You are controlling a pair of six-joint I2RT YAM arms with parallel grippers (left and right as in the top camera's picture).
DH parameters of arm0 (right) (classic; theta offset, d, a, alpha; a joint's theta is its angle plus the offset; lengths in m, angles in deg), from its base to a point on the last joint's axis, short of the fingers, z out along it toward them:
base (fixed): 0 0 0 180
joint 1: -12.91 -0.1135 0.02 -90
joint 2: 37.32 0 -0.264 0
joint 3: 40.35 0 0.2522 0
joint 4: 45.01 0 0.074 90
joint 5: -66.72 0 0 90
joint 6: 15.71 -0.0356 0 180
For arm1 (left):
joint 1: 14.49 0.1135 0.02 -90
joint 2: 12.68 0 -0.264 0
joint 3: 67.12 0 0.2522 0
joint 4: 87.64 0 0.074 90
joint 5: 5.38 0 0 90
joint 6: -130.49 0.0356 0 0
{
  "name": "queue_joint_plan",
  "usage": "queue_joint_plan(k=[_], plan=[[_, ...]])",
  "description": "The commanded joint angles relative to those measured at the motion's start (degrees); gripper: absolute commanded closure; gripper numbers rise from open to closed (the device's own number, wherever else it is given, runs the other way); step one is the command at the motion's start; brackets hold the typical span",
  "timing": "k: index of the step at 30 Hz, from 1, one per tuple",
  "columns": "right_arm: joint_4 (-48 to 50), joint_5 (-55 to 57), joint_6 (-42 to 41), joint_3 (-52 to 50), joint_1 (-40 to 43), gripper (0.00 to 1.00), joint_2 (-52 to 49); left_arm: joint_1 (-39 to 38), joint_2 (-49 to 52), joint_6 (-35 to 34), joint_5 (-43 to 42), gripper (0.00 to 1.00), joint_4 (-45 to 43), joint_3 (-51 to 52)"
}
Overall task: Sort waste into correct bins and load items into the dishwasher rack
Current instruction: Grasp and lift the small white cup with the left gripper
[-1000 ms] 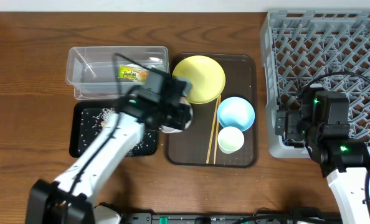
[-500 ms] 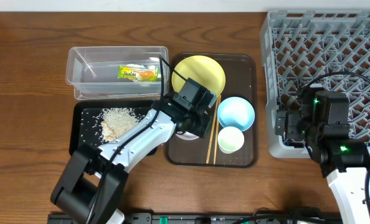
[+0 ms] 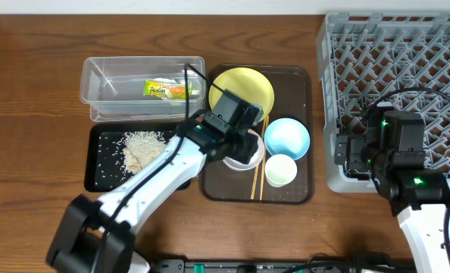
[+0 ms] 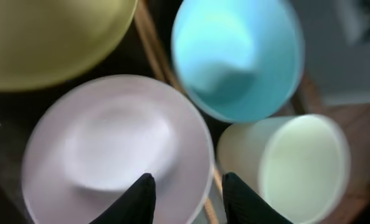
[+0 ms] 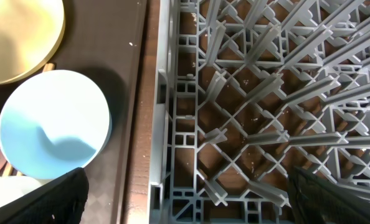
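Smoothly rounded white bowl (image 4: 110, 143); open-lattice grey rack (image 5: 266, 93).

From here I read a round yellow plate (image 3: 244, 91), a light blue bowl (image 3: 287, 138), a white bowl (image 4: 104, 143) and a small white cup (image 3: 280, 171) against the dark brown serving tray (image 3: 301, 83), beside pale wooden chopsticks (image 3: 258, 176). The green-and-orange printed wrapper (image 3: 167, 89) shows through the clear plastic tub (image 3: 111, 80), white rice grains (image 3: 142, 148) speckle the shallow black tray (image 3: 96, 173), the lattice rack (image 3: 407, 61) is grey, and the bench (image 3: 35, 91) is brown wood grain

Overhead straight down; wrist views close (share light blue bowl (image 4: 235, 62)).
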Motion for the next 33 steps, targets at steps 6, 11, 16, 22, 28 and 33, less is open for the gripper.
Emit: queue_joint_plan(k=[6, 11, 16, 22, 28, 33], plan=[[0.1, -0.2, -0.8, 0.9, -0.8, 0.01, -0.1, -4.7, 0.9, 0.3, 0.6, 0.6, 0.1, -0.9], [0.1, -0.2, -0.8, 0.9, -0.8, 0.01, -0.1, -7.6, 5.6, 0.3, 0.5, 0.61, 0.1, -0.8], [0.1, -0.2, -0.8, 0.9, -0.8, 0.01, -0.1, -9.6, 9.1, 0.3, 0.6, 0.67, 0.1, -0.8], [0.1, -0.2, -0.8, 0.9, -0.8, 0.01, -0.1, -9.1, 8.9, 0.3, 0.5, 0.89, 0.2, -1.0], [2.3, -0.2, -0.8, 0.9, -0.8, 0.01, -0.1, -5.5, 2.9, -2.2, 0.1, 0.94, 1.8, -1.1], [7.0, -6.6, -0.7, 0.9, -0.8, 0.01, -0.1, 2.1, -4.3, -3.9, -9.0, 0.94, -0.1, -1.1]])
